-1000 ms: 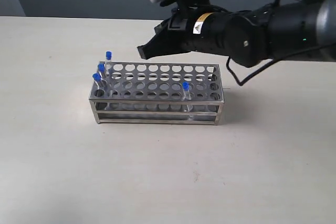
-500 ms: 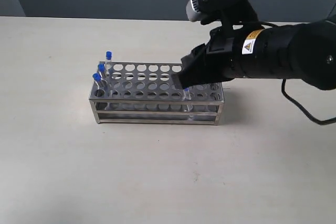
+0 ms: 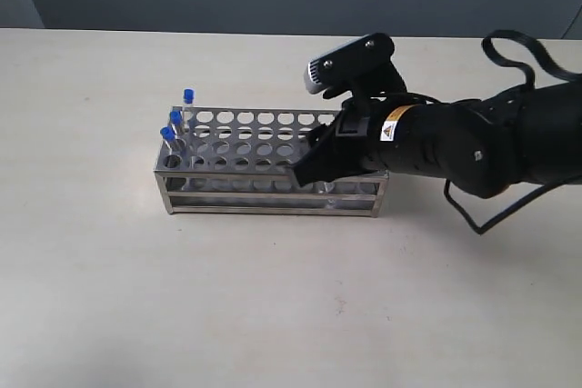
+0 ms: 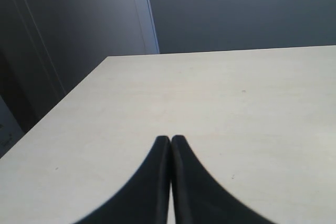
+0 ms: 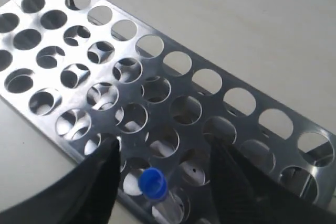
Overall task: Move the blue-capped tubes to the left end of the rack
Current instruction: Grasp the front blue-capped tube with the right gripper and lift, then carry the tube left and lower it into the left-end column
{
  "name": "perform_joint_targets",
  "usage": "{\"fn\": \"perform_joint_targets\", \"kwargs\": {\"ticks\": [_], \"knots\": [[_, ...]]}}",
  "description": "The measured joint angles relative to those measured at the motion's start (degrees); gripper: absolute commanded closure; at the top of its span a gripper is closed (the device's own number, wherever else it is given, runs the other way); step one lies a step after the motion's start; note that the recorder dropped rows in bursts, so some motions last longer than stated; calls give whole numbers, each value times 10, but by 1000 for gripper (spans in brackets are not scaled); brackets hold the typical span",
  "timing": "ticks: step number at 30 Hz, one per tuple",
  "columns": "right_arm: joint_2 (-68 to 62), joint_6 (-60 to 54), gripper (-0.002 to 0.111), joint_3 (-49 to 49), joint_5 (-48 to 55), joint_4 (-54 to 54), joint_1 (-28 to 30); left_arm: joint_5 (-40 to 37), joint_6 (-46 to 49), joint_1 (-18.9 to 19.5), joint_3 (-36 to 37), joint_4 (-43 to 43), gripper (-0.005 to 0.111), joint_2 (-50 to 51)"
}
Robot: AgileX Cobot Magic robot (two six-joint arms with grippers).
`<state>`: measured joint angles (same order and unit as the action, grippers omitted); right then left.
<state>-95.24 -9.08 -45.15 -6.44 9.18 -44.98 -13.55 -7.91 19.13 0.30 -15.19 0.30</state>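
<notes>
Steel rack (image 3: 238,141) on pale counter (image 3: 109,279), three blue-capped tubes (image 3: 175,118) upright at its left end, fourth tube (image 5: 153,183) in an edge row toward the right end, right jaws spread wide either side of its cap, not gripping, left jaws pressed together, empty

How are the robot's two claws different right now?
The left gripper is shut, fingers pressed together; the right gripper is open. The left gripper is over the table, with no rack in its view; the right gripper is down at the rack. The left gripper has nothing between its fingers; the right gripper has one blue-capped tube standing between them, not squeezed. Both have dark, tapered fingers.
</notes>
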Motion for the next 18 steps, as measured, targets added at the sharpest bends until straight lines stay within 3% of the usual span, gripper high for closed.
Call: {"fn": "perform_joint_targets", "kwargs": {"ticks": [8, 14, 18], "knots": [[-50, -1, 60, 0, -41, 0, 0, 0, 0, 0, 0, 0, 106, 0], [-63, -3, 109, 0, -55, -2, 0, 0, 0, 0, 0, 0, 106, 0], [-63, -6, 108, 0, -62, -5, 0, 0, 0, 0, 0, 0, 106, 0]]}}
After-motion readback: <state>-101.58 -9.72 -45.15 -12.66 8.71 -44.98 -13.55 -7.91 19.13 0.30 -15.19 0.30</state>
